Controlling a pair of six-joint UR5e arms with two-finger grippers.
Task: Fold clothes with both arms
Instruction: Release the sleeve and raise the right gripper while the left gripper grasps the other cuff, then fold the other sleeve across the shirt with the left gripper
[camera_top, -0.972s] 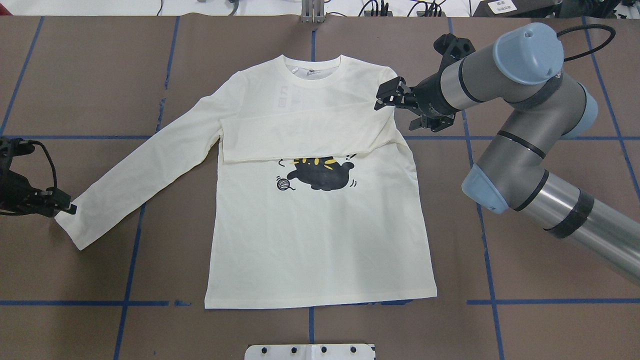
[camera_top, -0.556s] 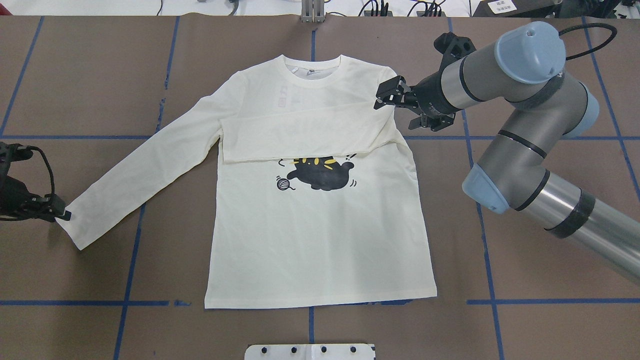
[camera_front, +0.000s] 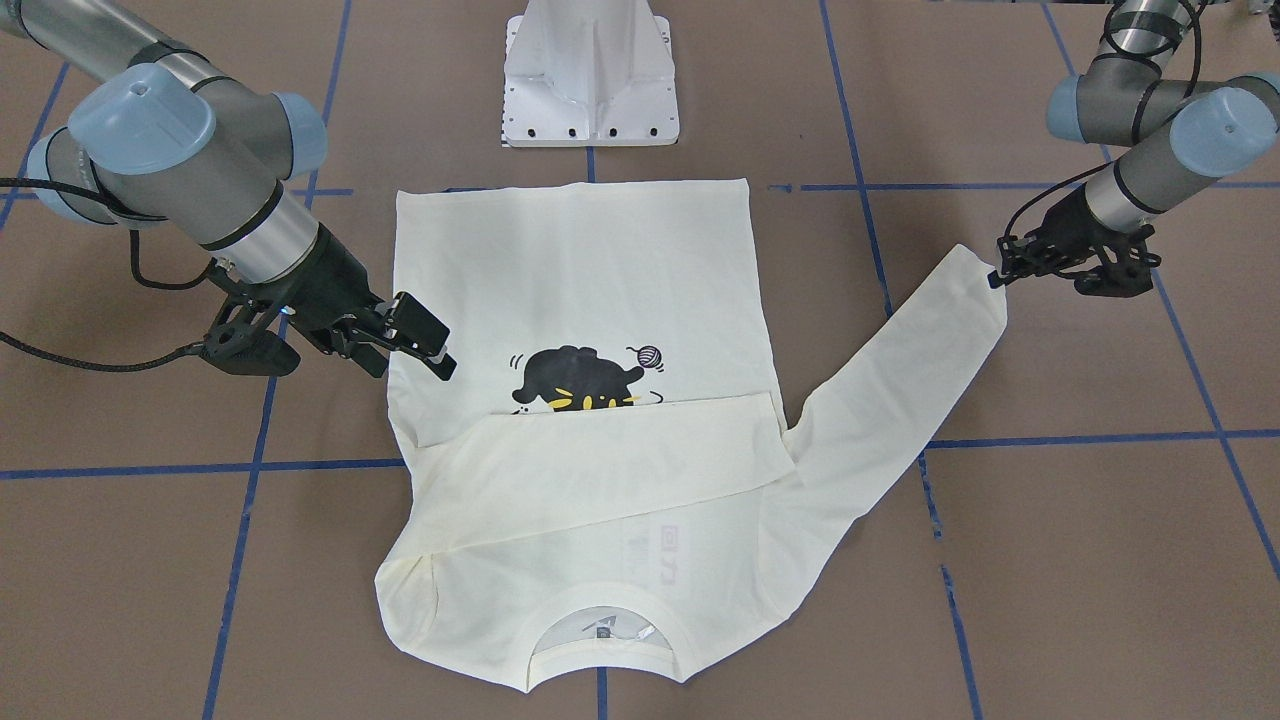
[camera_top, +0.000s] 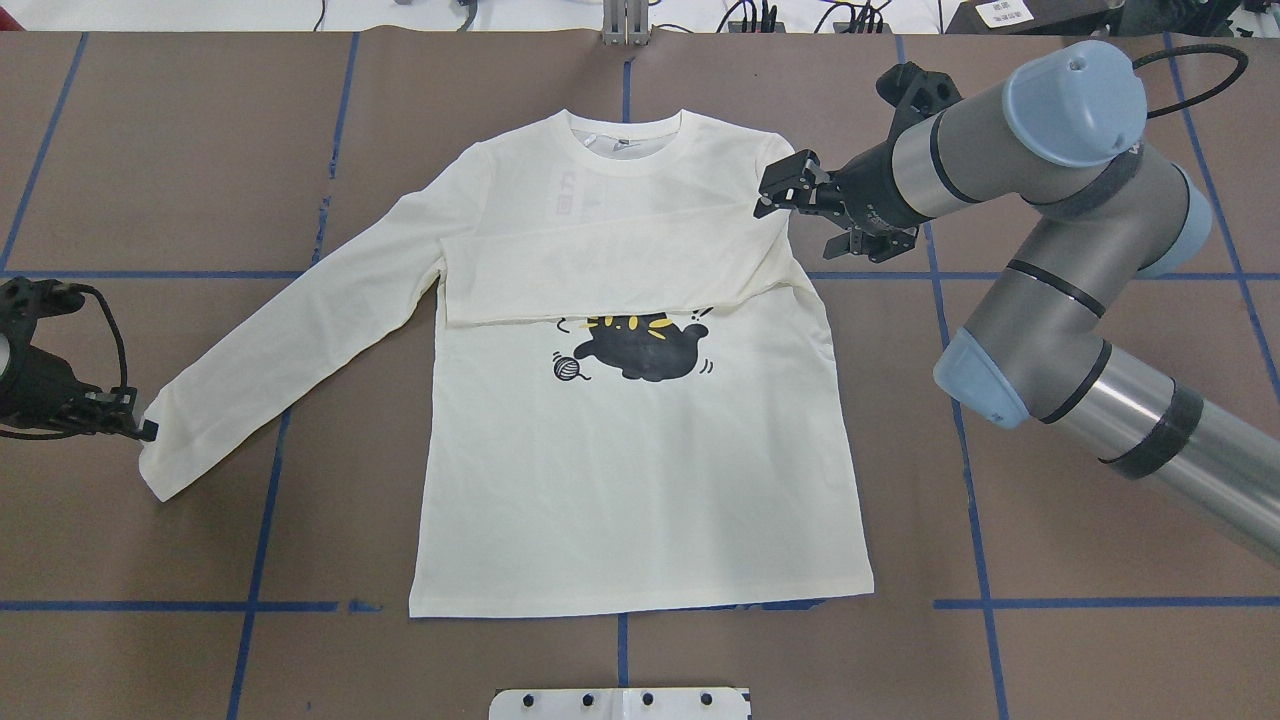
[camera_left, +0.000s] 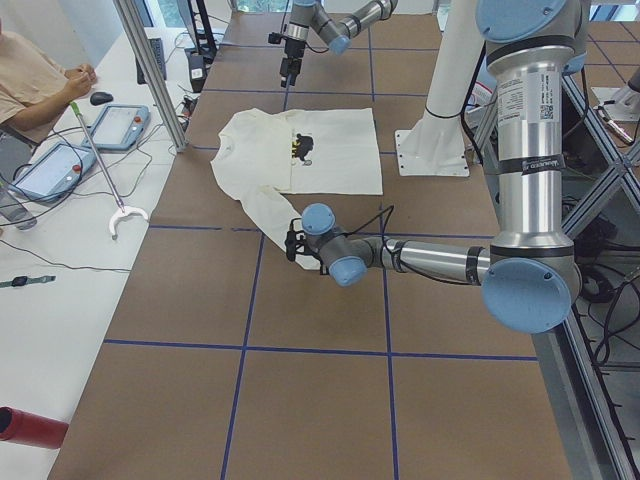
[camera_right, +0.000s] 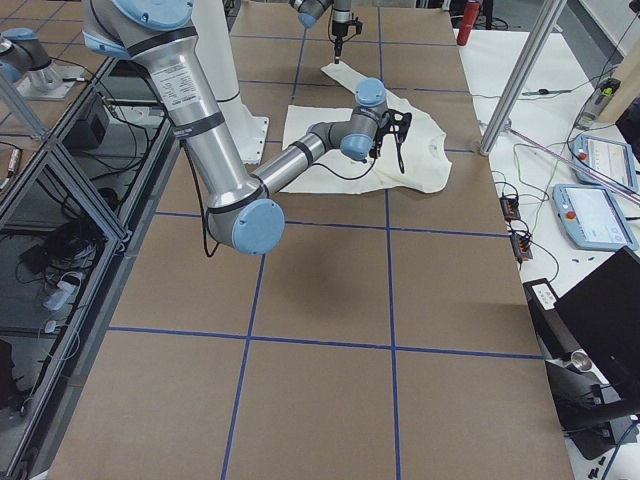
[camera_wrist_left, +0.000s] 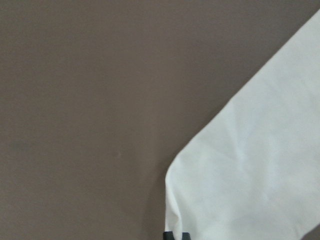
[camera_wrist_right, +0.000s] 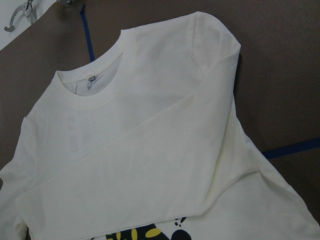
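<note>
At the left edge of the overhead frame, the left gripper (camera_top: 143, 430) is low on the table (camera_top: 150, 620), right at the cuff of the long sleeve (camera_top: 290, 340) that lies spread toward the lower left. Its wrist camera shows two dark fingertips (camera_wrist_left: 169, 236) close together on the corner of the cuff. We judge from this that it pinches the cloth, although that view is narrow.

In the middle of the frame the shirt (camera_top: 640, 480) lies flat with the front side up, the collar toward the top and the hem toward the bottom. The other sleeve (camera_top: 600, 270) is already folded across the chest and covers the upper part of the cat print (camera_top: 640, 350).

At the upper right, the right gripper (camera_top: 765, 195) hovers just over the shoulder on the shirt's right side. Its fingers are spread and nothing is between them.

We think the task is in its early part. One sleeve is folded in and the second one is about to be brought over. The body is not yet folded, so those folds are left to do.
</note>
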